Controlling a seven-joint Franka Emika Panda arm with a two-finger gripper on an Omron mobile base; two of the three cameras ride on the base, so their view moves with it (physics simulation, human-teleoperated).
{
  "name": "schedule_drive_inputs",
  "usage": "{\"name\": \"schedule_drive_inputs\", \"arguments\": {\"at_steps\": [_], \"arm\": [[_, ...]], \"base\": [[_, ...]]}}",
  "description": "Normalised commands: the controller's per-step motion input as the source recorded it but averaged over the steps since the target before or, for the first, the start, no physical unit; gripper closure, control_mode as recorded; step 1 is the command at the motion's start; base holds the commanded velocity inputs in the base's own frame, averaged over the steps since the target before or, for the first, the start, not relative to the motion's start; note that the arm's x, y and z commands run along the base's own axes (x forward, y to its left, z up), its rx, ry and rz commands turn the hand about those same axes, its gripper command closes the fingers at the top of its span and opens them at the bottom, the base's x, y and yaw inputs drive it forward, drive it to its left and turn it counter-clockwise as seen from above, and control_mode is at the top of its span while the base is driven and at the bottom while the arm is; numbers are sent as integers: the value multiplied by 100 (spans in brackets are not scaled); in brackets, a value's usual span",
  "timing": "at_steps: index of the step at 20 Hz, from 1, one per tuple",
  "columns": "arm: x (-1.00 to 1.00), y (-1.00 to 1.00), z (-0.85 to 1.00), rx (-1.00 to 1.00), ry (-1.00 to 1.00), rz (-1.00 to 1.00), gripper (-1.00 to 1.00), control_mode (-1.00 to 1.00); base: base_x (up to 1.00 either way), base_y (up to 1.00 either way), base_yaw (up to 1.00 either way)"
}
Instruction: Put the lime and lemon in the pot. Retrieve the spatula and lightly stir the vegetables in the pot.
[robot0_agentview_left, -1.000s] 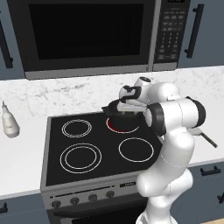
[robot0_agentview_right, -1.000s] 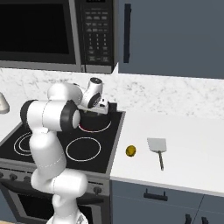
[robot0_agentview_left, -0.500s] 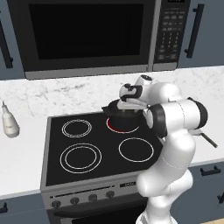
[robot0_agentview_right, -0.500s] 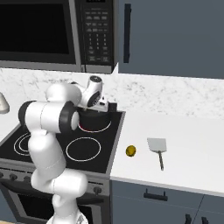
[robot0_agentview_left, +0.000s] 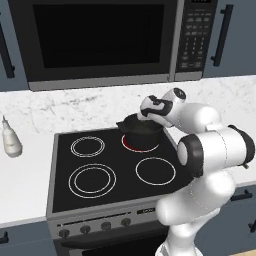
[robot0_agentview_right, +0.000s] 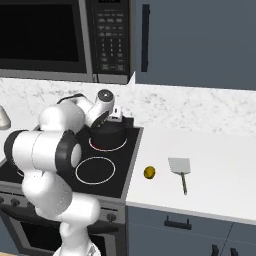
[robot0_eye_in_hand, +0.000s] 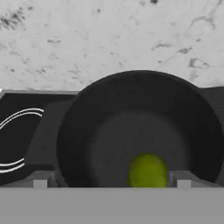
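While the arm reaches over the rear of the stove, things stand as follows.

Writing: the microwave (robot0_agentview_left: 105, 42) keypad carries small pale marks, too small to read; nothing else bears legible lettering.
Arm: it rises beside the stove (robot0_agentview_left: 100, 170), its elbow bent forward and its wrist angled down toward the back right burner.
Hand: the hand (robot0_eye_in_hand: 111, 178) hangs just above the pot (robot0_agentview_left: 141, 132), pointing down into it; its fingertips (robot0_eye_in_hand: 40, 180) stand wide apart at either side of the pot's floor, with nothing held between them.
Pot: black and round, it sits on the back right burner, whose ring glows red around its base; the short handle points toward the left of the left base view.
Lime: the green lime (robot0_eye_in_hand: 148, 169) lies on the pot's floor, between the spread fingertips and apart from both.
Lemon: the lemon (robot0_agentview_right: 149, 172) rests on the white desk (robot0_agentview_right: 210, 175) just right of the stove's edge.
Spatula: the spatula (robot0_agentview_right: 180, 169) lies flat on the desk near the lemon, blade toward the wall.
Bottle: a small pale bottle (robot0_agentview_left: 10, 141) stands left of the stove.
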Motion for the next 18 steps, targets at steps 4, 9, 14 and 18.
{"name": "schedule_drive_inputs", "arguments": {"at_steps": [4, 9, 14, 18], "arm": [[-28, 0, 61, 7, -26, 0, -100, -100], [-38, -1, 99, 4, -11, 0, -100, -100], [-72, -11, 69, -3, 7, -1, -100, -100], [-71, -21, 39, -12, 26, -2, -100, -100]], "base": [[0, 0, 0], [0, 0, 0], [0, 0, 0], [0, 0, 0]]}}
